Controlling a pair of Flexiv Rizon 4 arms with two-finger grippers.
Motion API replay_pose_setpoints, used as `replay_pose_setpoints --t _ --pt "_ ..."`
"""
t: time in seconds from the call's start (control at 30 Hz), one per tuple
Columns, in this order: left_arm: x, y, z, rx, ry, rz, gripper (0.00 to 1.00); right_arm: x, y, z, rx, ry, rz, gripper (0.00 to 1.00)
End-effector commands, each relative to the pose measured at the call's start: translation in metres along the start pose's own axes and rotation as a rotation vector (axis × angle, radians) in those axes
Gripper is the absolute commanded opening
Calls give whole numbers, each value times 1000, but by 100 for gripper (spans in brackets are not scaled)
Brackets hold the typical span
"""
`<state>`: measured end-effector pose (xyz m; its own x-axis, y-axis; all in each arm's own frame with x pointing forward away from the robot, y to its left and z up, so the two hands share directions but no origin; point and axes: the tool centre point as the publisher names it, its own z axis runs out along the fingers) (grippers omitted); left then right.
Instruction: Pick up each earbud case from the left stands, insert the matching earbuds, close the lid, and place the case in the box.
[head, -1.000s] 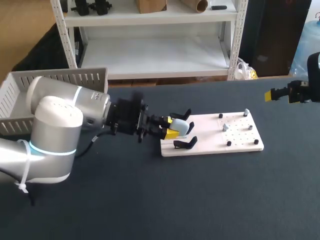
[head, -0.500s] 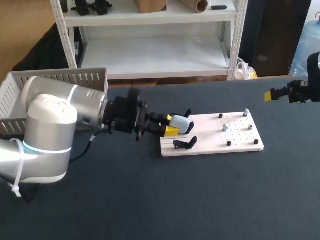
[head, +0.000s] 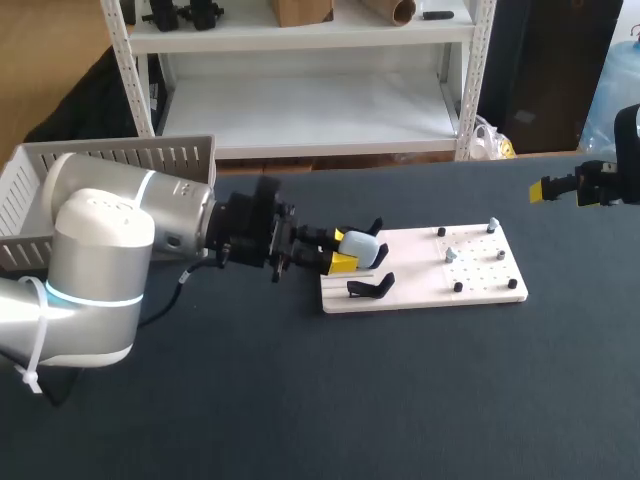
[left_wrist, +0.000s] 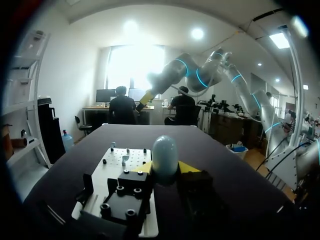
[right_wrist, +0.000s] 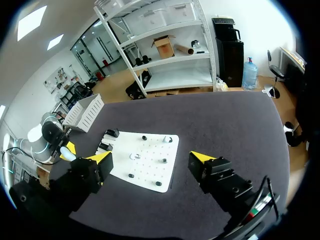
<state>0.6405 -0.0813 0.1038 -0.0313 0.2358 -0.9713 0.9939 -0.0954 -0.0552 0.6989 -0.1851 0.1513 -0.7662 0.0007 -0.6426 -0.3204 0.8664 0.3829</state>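
A pale blue earbud case sits between the yellow tips of my left gripper, which is shut on it from two sides. The case is at the left end of the white board, between two black stands. In the left wrist view the case stands upright in the gripper. Small earbuds lie on the board's pegged right half. My right gripper is open and empty, off beyond the board near the table's right edge.
A grey slatted basket stands at the table's back left, behind my left arm. Dark table surface surrounds the board, with free room in front of it and to its right.
My left gripper shifted slightly toward the back with the case a second ago, and the arm's elbow moved left. It is still moving slowly. The right arm has not moved.
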Motion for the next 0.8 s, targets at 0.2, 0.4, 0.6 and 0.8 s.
replay_pose_setpoints --t 0.2,0.4,0.6,0.8 --pt "-6 -19 14 14 -103 56 0 0 -1 1 -6 1 -1 100" --pt "-15 -27 23 22 -138 112 0 0 -1 1 -6 1 -1 100" --pt "-24 -29 22 -38 -142 176 0 0 -1 1 -6 1 -1 100" --pt "-26 -25 21 -58 -195 175 0 1 0 0 -13 7 -9 100"
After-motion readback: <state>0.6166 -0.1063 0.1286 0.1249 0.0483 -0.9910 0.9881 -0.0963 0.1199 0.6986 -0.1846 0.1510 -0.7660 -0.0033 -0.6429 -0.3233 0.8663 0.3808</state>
